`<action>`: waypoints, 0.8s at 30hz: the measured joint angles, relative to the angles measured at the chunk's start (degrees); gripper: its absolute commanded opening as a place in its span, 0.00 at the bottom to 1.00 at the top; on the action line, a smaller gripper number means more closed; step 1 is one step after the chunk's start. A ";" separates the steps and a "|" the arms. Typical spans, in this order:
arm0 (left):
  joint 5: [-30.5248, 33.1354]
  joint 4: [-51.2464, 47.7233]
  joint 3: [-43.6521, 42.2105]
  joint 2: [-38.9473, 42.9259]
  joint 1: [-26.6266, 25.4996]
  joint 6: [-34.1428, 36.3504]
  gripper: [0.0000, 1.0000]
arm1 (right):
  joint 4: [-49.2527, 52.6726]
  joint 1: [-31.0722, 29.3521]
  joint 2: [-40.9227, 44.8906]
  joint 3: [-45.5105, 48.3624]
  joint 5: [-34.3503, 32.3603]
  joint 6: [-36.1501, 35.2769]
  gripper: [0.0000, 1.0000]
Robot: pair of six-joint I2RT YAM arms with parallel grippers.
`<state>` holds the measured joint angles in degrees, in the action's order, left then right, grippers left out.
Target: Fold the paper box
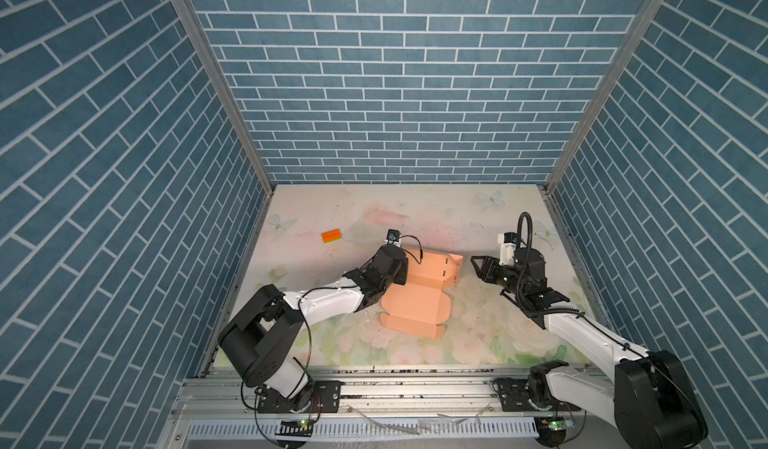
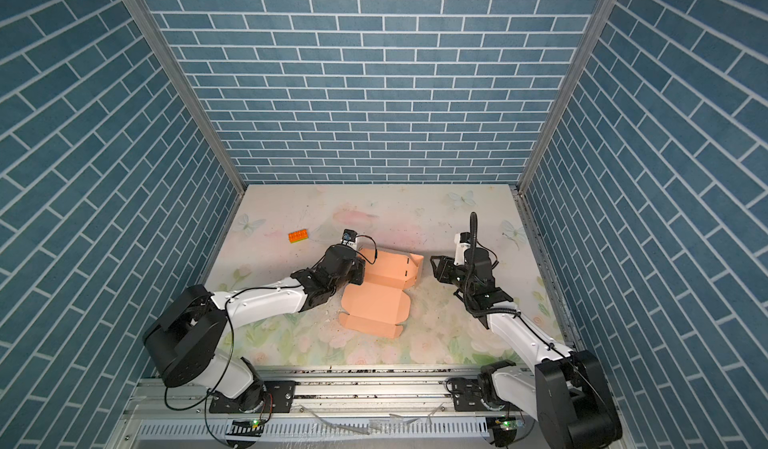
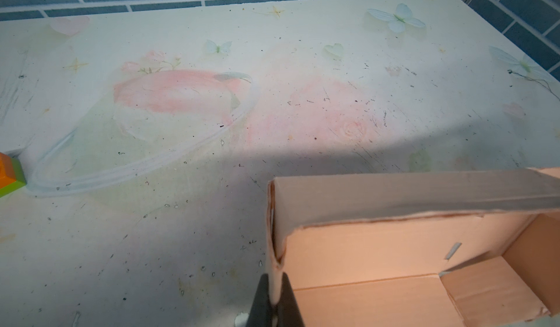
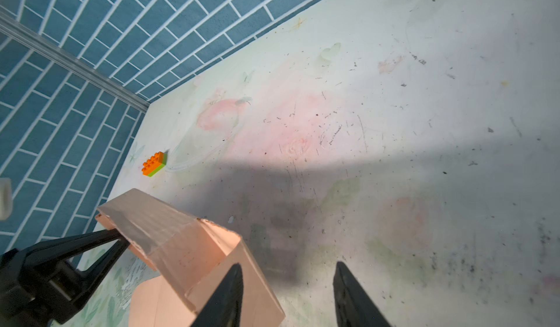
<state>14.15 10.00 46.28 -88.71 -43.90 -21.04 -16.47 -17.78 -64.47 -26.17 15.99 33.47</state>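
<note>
Overhead unseen, left gripper point(image 4: 122, 239) pinches paper box point(image 4: 181, 240) wall; right gripper point(image 4: 288, 265) half-open, empty.

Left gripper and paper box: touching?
Touching. The left wrist view shows the left gripper shut on a wall of the paper box, the cardboard pinched between its jaws.

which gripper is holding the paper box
The left gripper, pinched shut on the paper box wall; the right gripper is open beside it, holding nothing.

The floral table point(image 1: 415, 218) carries the paper box point(image 1: 415, 305) (half folded) and an orange brick point(image 1: 331, 236).
</note>
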 measured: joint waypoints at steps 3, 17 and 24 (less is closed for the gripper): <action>0.46 0.57 -0.31 0.00 0.02 -0.07 0.00 | -3.91 0.66 -0.98 1.51 2.23 0.72 0.49; 4.20 5.99 -1.90 0.17 0.11 -0.04 0.00 | -24.15 3.43 -16.20 3.96 11.37 3.32 0.48; 3.96 9.99 -4.24 0.22 0.11 0.66 0.00 | -37.64 3.45 -24.02 5.31 17.27 3.10 0.48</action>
<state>18.11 19.99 42.04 -88.49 -43.79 -20.38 -54.11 -14.33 -88.49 -20.86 33.26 36.58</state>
